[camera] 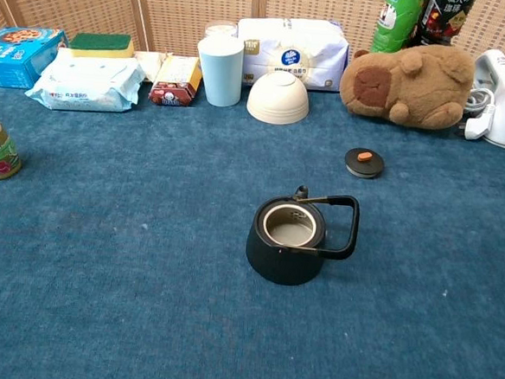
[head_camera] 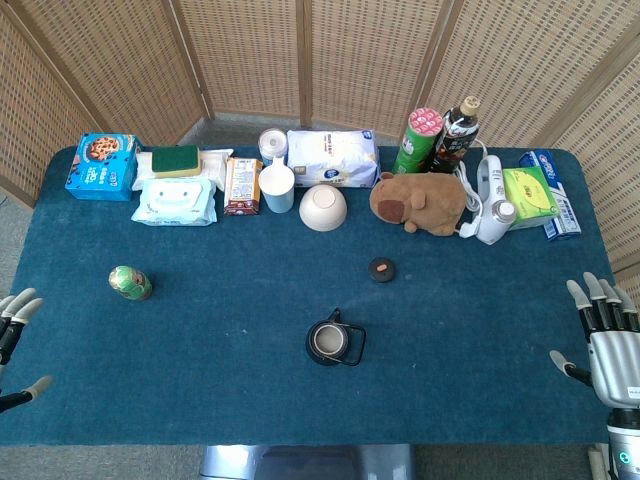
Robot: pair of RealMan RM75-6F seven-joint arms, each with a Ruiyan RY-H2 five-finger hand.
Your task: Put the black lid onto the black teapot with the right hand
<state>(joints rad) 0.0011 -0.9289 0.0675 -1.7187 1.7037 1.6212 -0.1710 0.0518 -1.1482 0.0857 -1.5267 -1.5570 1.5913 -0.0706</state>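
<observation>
A: Where was the black teapot [camera: 289,241]?

B: Mid-table on the blue tablecloth [head_camera: 200,380], upright, mouth uncovered, handle tipped to one side (strainer visible inside from the chest view).

A: And the black lid [camera: 364,162]?

B: Flat on the cloth, apart from the teapot, toward the back row, orange knob up. It sat near the capybara plush [camera: 409,83], not touching.

A: Right hand [head_camera: 606,335]?

B: At the table's right edge, fingers spread, holding nothing, well apart from lid and pot.

A: Left hand [head_camera: 17,345]?

B: At the left edge, mostly cut off; visible fingers apart, nothing in them.

A: Other stuff?

B: White bowl [camera: 278,98] upside down, pale blue cup [camera: 220,70] beside it, green can [head_camera: 130,283] alone on the left.
</observation>
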